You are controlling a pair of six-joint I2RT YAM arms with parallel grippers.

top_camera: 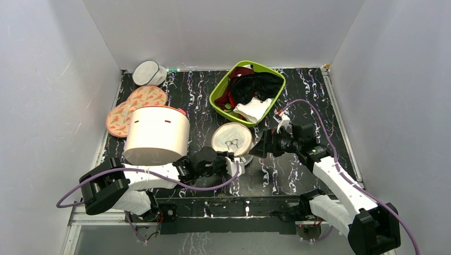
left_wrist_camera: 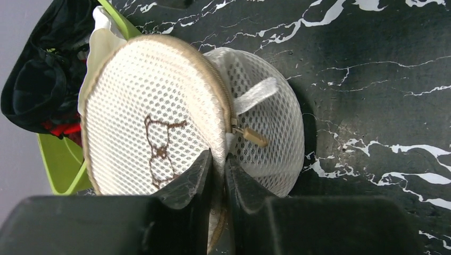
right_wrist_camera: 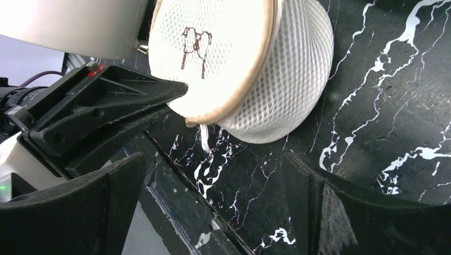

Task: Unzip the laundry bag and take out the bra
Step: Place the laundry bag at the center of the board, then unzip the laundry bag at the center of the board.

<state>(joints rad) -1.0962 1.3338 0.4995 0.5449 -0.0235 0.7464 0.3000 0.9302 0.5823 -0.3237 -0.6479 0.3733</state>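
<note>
Left wrist view shows the left gripper (left_wrist_camera: 217, 159) with its jaws pressed together on the tan zipped rim of the laundry bag (left_wrist_camera: 159, 117), the two black fingers (left_wrist_camera: 189, 180) pinching that edge from either side. The bag stands tilted on its edge, its flat mesh face with a brown stitched figure on one side of the jaws and its domed mesh half on the other. A tan zip pull (left_wrist_camera: 255, 137) sticks out from the rim just beside the fingertips, and a white fabric loop (left_wrist_camera: 255, 93) lies on the dome a little further along. From the top external view the laundry bag (top_camera: 232, 139) sits near the middle of the black marbled tabletop (top_camera: 319, 106), between the left gripper (top_camera: 234, 162) and the right gripper (top_camera: 260, 146), just in front of a green basket (top_camera: 218, 95) holding a black garment (top_camera: 258, 85), a white cloth (top_camera: 254, 110) and a dark red cloth (top_camera: 239, 71). A large cream cylinder (top_camera: 157, 135) stands just beside the bag on the left side. In the right wrist view the right gripper (right_wrist_camera: 215, 159) has its jaws spread wide, with only bare tabletop between them; the laundry bag (right_wrist_camera: 250, 64) lies beyond the fingertips, apart from them, dome downward toward the tabletop, while the left gripper (right_wrist_camera: 106, 101) grips its rim from the side
</note>
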